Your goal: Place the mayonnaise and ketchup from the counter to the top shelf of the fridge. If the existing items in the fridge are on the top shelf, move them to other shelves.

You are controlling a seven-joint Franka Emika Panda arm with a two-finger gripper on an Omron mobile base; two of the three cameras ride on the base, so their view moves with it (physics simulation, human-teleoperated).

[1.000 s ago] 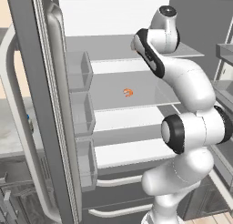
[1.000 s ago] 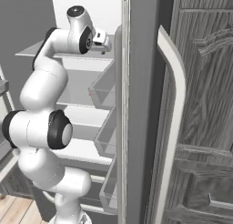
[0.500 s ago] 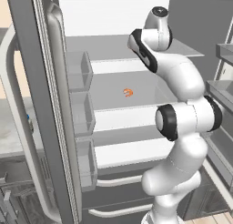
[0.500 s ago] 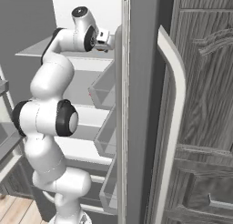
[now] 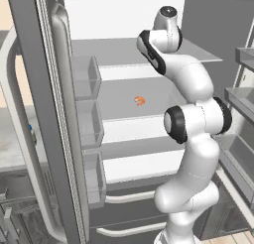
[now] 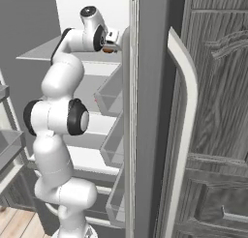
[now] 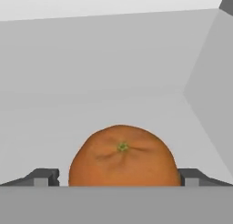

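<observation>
On the fridge's top shelf (image 5: 116, 52) lies an orange (image 7: 122, 155), round, with its stem dimple facing the hand camera. My gripper (image 7: 117, 177) is open and reaches into that shelf. Its two dark fingertips (image 7: 43, 176) stand either side of the orange with a gap on the left side only. From the right base view the gripper (image 6: 111, 41) sits level with the top shelf (image 6: 43, 51), a bit of the orange (image 6: 109, 50) showing under it. A small orange-red item (image 5: 140, 101) lies on the middle shelf. The mayonnaise and ketchup are out of view.
The open fridge door (image 5: 54, 119) stands at the left with clear bins (image 5: 87, 77) stacked down its inside. In the right base view the other door (image 6: 133, 116) is close beside the hand. A counter edge (image 5: 10, 144) shows far left, and wooden cabinets (image 6: 218, 111) fill the right.
The arm has drawn more upright and the hand has shifted a little deeper into the top shelf. The jaws have stayed open.
</observation>
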